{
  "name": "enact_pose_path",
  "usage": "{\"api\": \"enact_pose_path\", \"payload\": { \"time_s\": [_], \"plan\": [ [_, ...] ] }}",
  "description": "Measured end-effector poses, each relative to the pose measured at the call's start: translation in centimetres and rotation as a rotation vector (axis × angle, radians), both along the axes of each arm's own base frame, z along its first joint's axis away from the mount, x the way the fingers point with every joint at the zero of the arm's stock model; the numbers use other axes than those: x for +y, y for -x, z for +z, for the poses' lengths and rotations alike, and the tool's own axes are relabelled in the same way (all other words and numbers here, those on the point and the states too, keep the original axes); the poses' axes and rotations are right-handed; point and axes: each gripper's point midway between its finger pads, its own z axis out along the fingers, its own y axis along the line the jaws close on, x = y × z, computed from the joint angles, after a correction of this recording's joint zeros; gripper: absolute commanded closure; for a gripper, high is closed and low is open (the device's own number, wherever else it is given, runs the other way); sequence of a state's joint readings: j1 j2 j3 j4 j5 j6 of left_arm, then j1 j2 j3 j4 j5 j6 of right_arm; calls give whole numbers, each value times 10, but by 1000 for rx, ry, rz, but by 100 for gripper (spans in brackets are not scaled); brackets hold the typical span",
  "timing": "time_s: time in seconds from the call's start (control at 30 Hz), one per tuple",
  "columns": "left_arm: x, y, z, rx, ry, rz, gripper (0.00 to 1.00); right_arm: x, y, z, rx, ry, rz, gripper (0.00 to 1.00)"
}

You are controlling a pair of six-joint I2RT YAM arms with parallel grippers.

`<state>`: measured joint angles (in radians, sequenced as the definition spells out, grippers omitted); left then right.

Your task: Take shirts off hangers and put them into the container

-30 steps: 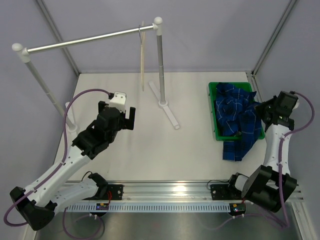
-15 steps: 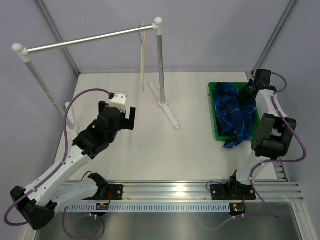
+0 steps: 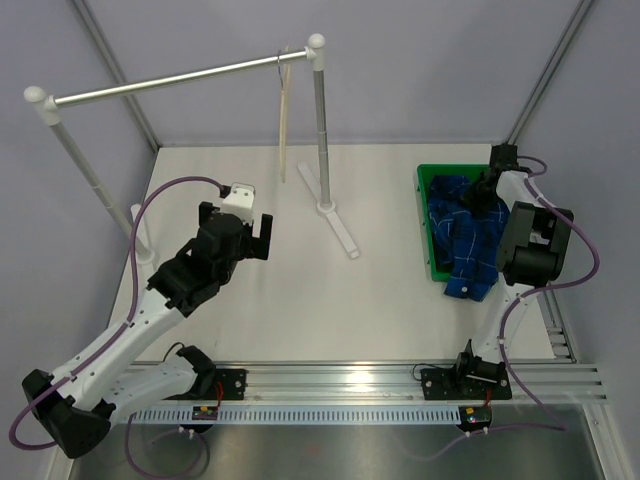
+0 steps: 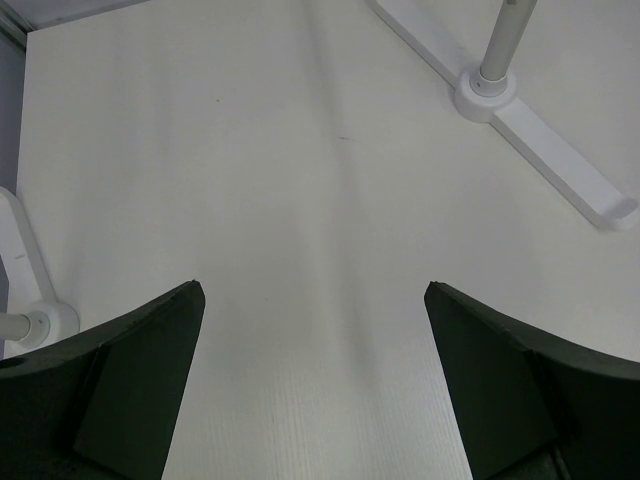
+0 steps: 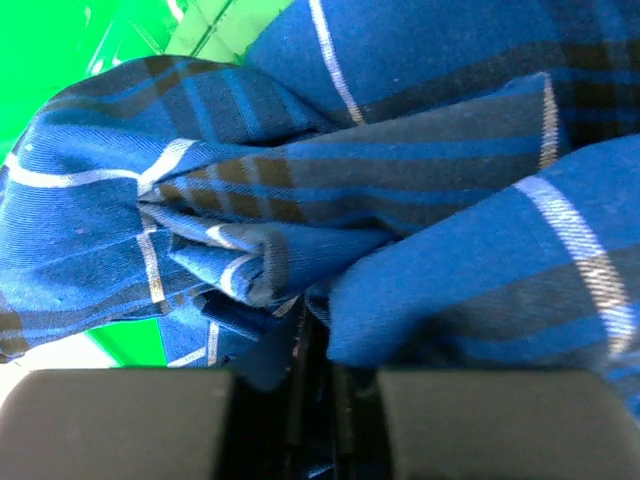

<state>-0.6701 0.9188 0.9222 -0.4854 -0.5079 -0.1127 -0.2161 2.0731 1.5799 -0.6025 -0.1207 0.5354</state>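
Overhead, shows a white table (image 3: 330, 300) with two robot arms bolted along the near edge. Places the dark blue checked shirt (image 3: 470, 235) at the far right, bunched mostly inside a green tray (image 3: 424, 215), with one flap spilling over the near rim onto the table.

Differs from a second ago: then had a longer tail of cloth trailing out past the near end, and the right arm held higher, near the right edge of the tray. Now finds the right gripper (image 3: 484, 192) swung in low over the far end of the tray, down among the folds, with much of that tail pulled in.

Up close from the right wrist, shows checked cloth filling the view, bright green plastic at the upper left, and a fold running into the narrow slit between jaws standing nearly together. Cannot tell whether still pinching that fold or just letting go.

Shows the left gripper (image 3: 236, 216) well apart to the left, over bare table, jaws spread wide with nothing between them, unmoved over the last second. Leaves the pale wooden hanger (image 3: 284, 115) bare, dangling from the silver rail (image 3: 170, 80) at the far side, left of centre.

Suggests, as a judgement only, a job close to finished: shirt off the hanger and largely contained, with just the near flap left to tuck in.
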Motion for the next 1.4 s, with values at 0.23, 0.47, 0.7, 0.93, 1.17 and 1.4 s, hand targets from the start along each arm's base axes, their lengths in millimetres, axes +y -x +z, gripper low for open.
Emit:
{"api": "enact_pose_path", "payload": {
  "time_s": [0.23, 0.47, 0.7, 0.93, 1.17, 1.4],
  "plan": [
    [0, 0, 0, 0, 0, 0, 1, 0, 2, 27, -37, 57, 25, 49],
    [0, 0, 0, 0, 0, 0, 1, -3, 15, 141, -265, 153, 23, 21],
    [0, 0, 0, 0, 1, -1, 1, 5, 75, 188, -403, 198, -9, 16],
    [0, 0, 1, -2, 3, -2, 1, 11, 155, 125, -291, 193, -89, 10],
    [1, 2, 4, -11, 11, -3, 1, 15, 197, 102, -311, 204, -130, 10],
    [1, 2, 4, -11, 11, -3, 1, 18, 192, 78, -278, 184, -115, 11]
  ]
}}
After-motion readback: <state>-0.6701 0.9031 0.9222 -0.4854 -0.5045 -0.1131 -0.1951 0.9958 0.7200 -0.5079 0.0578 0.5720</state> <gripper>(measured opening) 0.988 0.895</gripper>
